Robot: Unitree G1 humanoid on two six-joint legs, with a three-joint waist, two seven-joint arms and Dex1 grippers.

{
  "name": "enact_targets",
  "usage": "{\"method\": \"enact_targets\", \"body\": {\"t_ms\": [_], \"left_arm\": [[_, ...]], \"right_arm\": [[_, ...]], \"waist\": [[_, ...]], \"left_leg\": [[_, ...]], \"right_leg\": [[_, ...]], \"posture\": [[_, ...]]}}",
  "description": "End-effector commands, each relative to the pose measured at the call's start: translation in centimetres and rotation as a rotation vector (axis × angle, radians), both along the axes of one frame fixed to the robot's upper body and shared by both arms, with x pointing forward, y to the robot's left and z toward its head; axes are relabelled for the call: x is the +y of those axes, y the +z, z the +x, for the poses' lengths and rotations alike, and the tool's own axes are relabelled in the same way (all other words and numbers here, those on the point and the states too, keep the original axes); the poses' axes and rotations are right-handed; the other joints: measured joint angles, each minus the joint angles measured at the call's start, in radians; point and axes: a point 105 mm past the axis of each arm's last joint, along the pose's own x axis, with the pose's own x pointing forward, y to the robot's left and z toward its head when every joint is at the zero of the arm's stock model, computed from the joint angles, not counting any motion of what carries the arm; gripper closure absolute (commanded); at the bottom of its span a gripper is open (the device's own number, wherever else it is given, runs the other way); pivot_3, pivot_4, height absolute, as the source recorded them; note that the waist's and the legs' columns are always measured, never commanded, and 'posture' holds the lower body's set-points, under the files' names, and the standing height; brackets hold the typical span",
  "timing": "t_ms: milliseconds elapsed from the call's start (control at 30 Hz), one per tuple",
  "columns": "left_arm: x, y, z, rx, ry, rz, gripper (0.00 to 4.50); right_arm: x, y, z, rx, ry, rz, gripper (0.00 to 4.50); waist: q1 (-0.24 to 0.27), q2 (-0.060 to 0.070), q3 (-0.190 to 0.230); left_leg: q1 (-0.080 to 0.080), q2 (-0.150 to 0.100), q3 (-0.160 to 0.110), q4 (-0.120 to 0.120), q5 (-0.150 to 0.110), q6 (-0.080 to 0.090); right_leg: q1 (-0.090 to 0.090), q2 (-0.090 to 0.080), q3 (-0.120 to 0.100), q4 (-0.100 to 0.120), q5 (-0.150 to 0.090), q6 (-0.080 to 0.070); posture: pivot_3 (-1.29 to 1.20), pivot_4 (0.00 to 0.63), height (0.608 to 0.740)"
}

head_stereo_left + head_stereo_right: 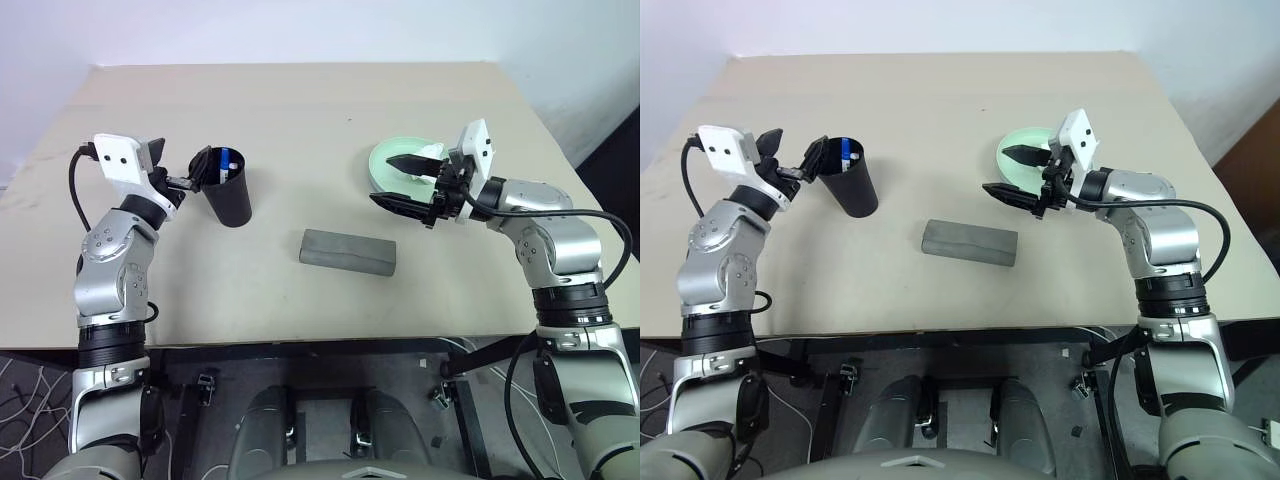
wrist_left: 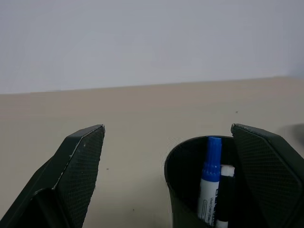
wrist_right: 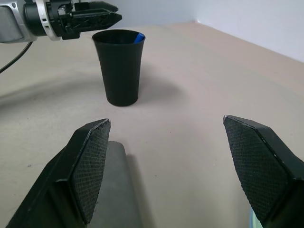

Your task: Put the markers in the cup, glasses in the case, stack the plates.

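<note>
Cup [image 1: 229, 190]: upright, left part of table [image 1: 300, 110], mouth up. Markers [image 2: 211, 178] stand inside, caps up. Left gripper [image 1: 178, 166] at cup rim, fingers spread, empty. Case [image 1: 348, 251]: closed, centre, long axis left-right. Mint plate [image 1: 385, 165] right; right gripper [image 1: 408, 180] over its near edge, spread, empty.

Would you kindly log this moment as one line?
markers in cup | case closed | left gripper open by cup | right gripper open over plate
</note>
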Motion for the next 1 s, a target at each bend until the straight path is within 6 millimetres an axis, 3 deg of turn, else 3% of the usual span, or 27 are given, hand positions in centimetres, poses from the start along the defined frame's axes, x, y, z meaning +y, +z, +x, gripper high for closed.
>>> {"method": "enact_targets", "body": {"t_ms": [33,233,633,767,833,1000], "left_arm": [[-0.3,1.9,-1.7,-0.075,-0.065,0.027,0.04],[1.1,1.0,-3.8,-0.034,-0.107,0.092,0.04],[0.8,-3.0,-8.9,0.221,-0.336,0.17,0.04],[1.5,-4.6,-9.0,0.275,-0.33,0.191,0.04],[1.7,-4.8,-8.9,0.279,-0.328,0.197,0.0],[1.2,-5.2,-8.4,0.282,-0.354,0.197,0.0]], "right_arm": [[-0.2,1.5,-0.3,-0.042,0.007,0.046,0.49],[-0.5,1.4,-0.6,-0.026,0.028,0.053,0.49],[-1.2,1.1,-1.8,0.028,0.073,0.072,0.49],[-1.5,0.1,-2.2,0.051,0.081,0.049,0.49],[-1.3,-0.2,-2.5,0.064,0.095,0.044,0.03],[-1.6,-0.6,-2.9,0.089,0.116,0.015,0.03]], "waist": [[-0.001,0.0,0.0],[-0.007,0.0,0.0],[-0.006,0.001,0.0],[-0.006,0.001,0.0],[-0.007,0.001,0.0],[-0.007,0.001,0.0]], "left_leg": [[0.0,0.0,0.0,0.0,0.0,0.0],[0.0,0.0,0.0,0.0,0.0,0.0],[-0.001,0.0,-0.001,-0.002,-0.002,-0.003],[-0.001,0.0,-0.001,-0.003,-0.002,-0.003],[-0.001,0.001,-0.001,-0.005,-0.002,-0.003],[-0.003,0.001,-0.001,-0.006,-0.003,-0.002]], "right_leg": [[0.0,0.0,0.0,0.0,0.0,0.0],[0.0,0.0,0.0,0.0,0.0,0.0],[-0.003,-0.002,0.001,-0.001,-0.002,-0.004],[-0.004,-0.002,0.002,-0.004,-0.002,-0.007],[-0.005,-0.002,0.002,-0.009,0.0,-0.009],[-0.005,-0.002,0.002,-0.014,0.0,-0.009]], "posture": [[0.0,0.15,0.701],[0.0,0.15,0.701],[0.0,0.15,0.701],[0.0,0.15,0.701],[0.0,0.15,0.701],[0.0,0.15,0.701]]}}
